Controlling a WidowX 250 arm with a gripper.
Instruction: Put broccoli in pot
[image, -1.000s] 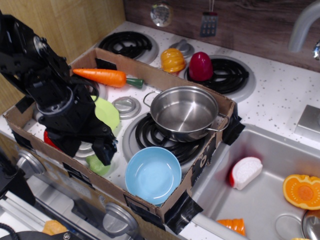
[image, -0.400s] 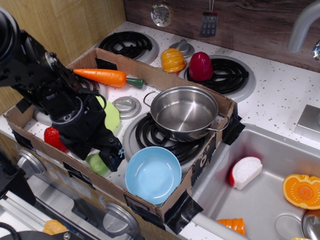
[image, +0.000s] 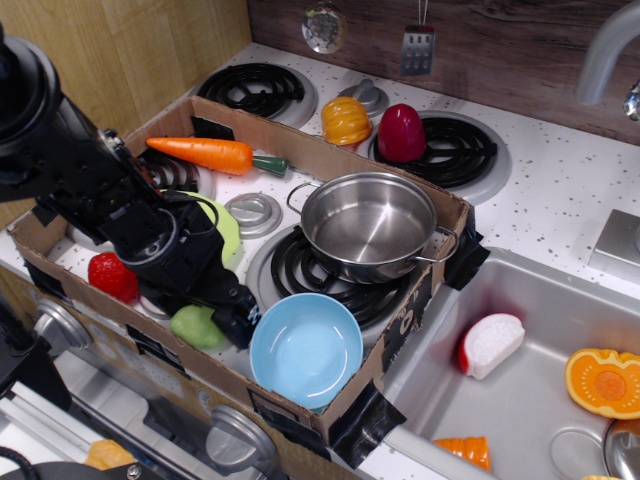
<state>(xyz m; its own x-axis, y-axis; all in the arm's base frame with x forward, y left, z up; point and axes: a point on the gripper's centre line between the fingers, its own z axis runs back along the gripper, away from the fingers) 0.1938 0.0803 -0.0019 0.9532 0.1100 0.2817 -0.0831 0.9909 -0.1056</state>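
The gripper (image: 240, 322) moved rightward and lower in the frame, toward the blue bowl (image: 306, 349). The broccoli (image: 196, 326) became more exposed, as did the red strawberry (image: 112, 276).

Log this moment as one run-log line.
end effector: low around broccoli, grip unclear | broccoli: on box floor | pot: empty

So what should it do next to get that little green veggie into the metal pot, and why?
Probably close the pincer on the broccoli. The broccoli lies loose on the box floor, and the pincer's open fingers sit on either side of it. The pot is empty.
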